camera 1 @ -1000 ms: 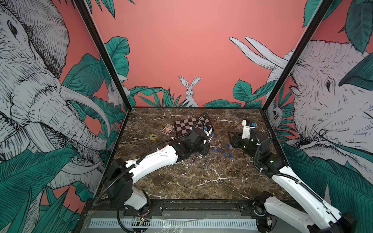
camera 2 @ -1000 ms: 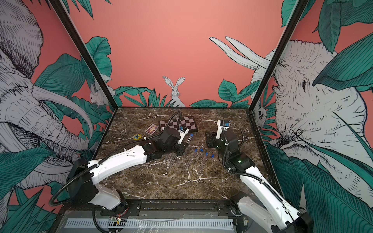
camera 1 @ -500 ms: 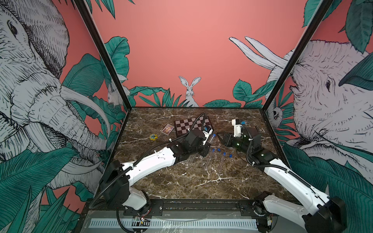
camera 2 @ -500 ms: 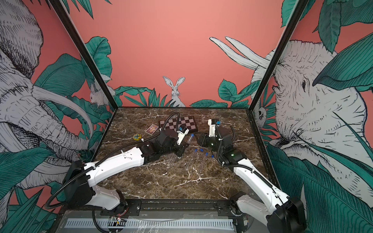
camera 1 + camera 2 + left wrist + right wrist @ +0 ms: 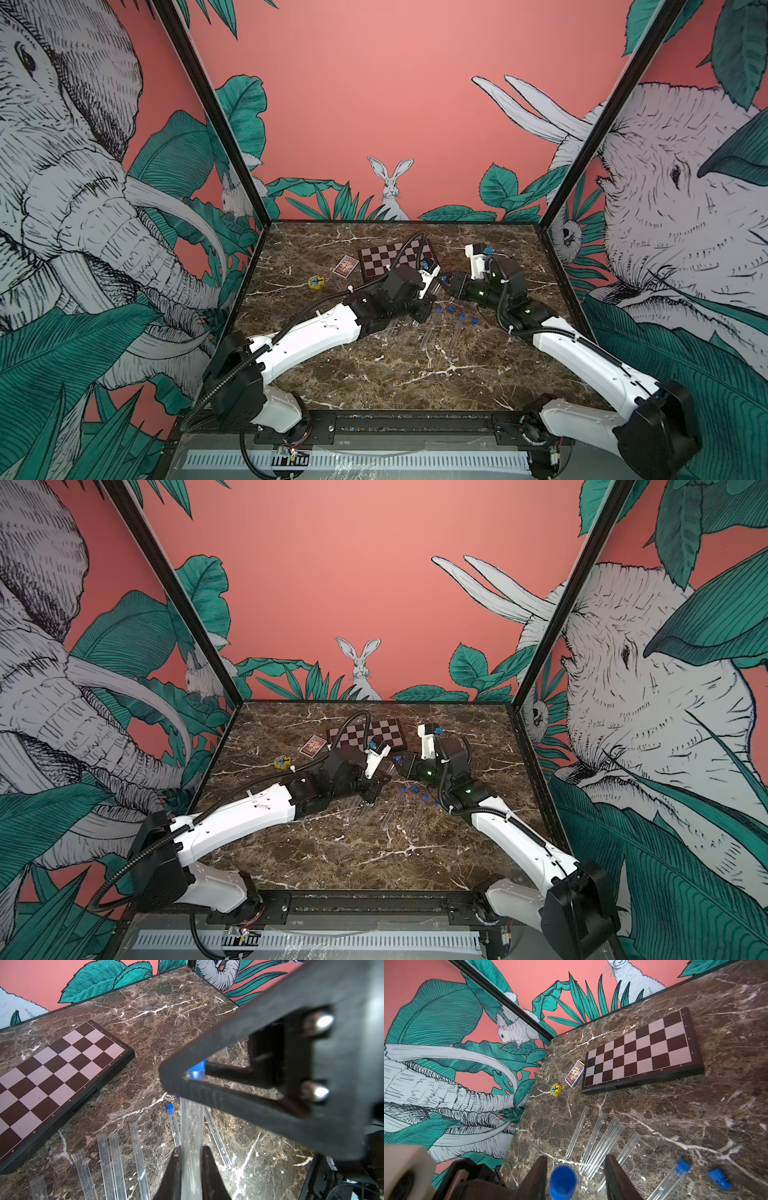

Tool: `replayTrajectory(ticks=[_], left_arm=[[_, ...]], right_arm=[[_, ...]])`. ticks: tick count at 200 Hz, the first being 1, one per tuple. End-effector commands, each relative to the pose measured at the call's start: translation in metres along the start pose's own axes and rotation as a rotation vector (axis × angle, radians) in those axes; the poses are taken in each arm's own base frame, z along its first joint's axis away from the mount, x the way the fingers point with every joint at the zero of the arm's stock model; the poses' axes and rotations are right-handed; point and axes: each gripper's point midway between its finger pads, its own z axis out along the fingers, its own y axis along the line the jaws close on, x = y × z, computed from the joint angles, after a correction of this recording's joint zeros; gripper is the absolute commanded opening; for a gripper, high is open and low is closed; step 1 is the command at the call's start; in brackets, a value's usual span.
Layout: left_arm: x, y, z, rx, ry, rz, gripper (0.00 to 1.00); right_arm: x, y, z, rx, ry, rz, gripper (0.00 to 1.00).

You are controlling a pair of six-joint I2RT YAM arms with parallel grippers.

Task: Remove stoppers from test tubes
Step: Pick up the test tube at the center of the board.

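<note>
The left end effector (image 5: 191,1148) pinches a tube (image 5: 191,1122) whose stopper (image 5: 562,1180) sits off-centre between the spread jaws of the right end effector (image 5: 576,1157), so closing could push it sideways and slip off.

Both arms — the left arm (image 5: 316,338) and the right arm (image 5: 582,361) — wear glossy white shells over black joint housings, with ribbed black cables (image 5: 208,395) alongside, white zip ties, white wrist camera mounts (image 5: 475,261), small green lights (image 5: 480,294) on the right one, and matte black gripper fingers (image 5: 249,1022) fastened by silver screws (image 5: 321,1022).
</note>
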Motion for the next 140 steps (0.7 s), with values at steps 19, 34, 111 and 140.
replayTrajectory(ticks=[19, 34, 111, 140], left_arm=[[-0.030, -0.010, -0.018, 0.025, -0.088, 0.021, 0.09], [-0.032, -0.010, -0.019, 0.023, -0.095, 0.021, 0.09], [-0.038, -0.010, -0.023, 0.016, -0.112, 0.030, 0.17], [-0.036, -0.009, -0.024, 0.014, -0.120, 0.027, 0.36]], right_arm=[[-0.016, 0.025, 0.001, -0.095, -0.045, 0.008, 0.33], [-0.015, 0.026, 0.002, -0.100, -0.043, 0.011, 0.30], [-0.016, 0.028, -0.001, -0.100, -0.050, 0.015, 0.09], [-0.023, 0.030, -0.009, -0.089, -0.084, 0.002, 0.07]])
